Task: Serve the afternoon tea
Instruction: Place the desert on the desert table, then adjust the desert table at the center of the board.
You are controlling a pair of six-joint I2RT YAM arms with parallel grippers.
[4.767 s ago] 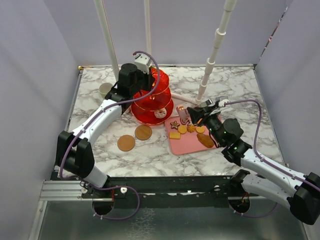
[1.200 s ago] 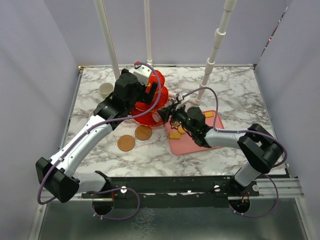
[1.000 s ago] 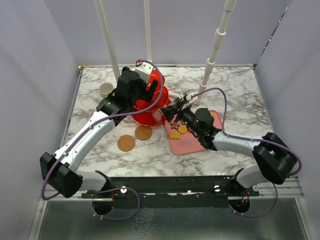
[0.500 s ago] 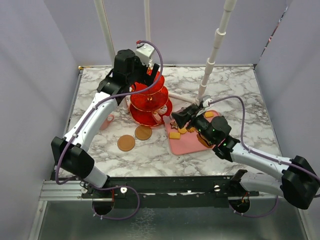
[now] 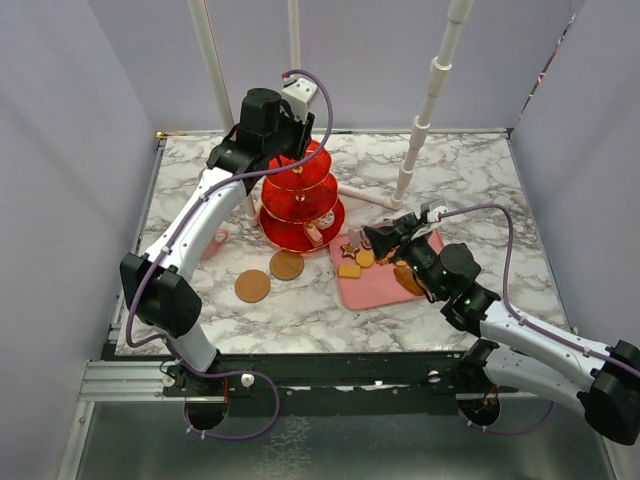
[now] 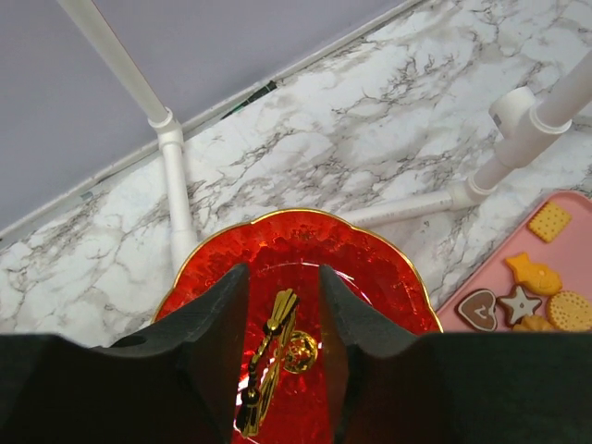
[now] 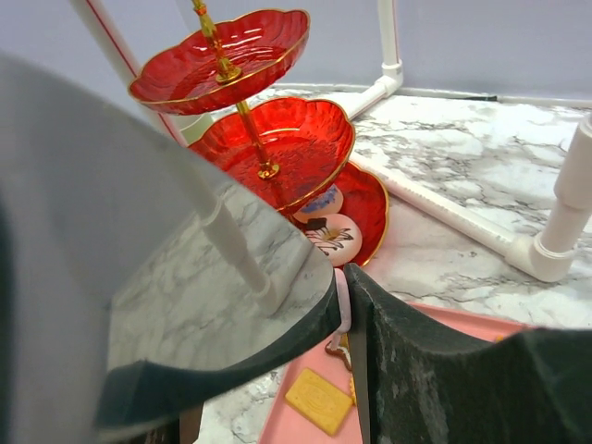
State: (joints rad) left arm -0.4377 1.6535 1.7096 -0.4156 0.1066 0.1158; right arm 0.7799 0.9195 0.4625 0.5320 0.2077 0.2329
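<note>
Now, left gripper (image 6: 282,277): your jaws stand parted astride the gold finial (image 6: 276,324), not clamped
red stand (image 5: 300,195): rear-centre of the marble table (image 5: 480,180), three pastries (image 7: 328,236) on its bottom tier
right gripper (image 5: 374,238): over the pink tray (image 5: 375,288) of cookies (image 5: 350,270) — you cannot tell whether it grips

Red three-tier stand (image 5: 300,205) stands upright on the table, pastries (image 7: 331,233) on its bottom tier; two brown coasters (image 5: 252,286) lie in front.

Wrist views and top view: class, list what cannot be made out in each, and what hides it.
Right wrist: right pincer fingers cover most of the pink tray; whether anything is gripped is unclear.
Left wrist: the red stand's top tier hides its lower tiers.
Top external: left pincer hides the stand's gold finial.
</note>
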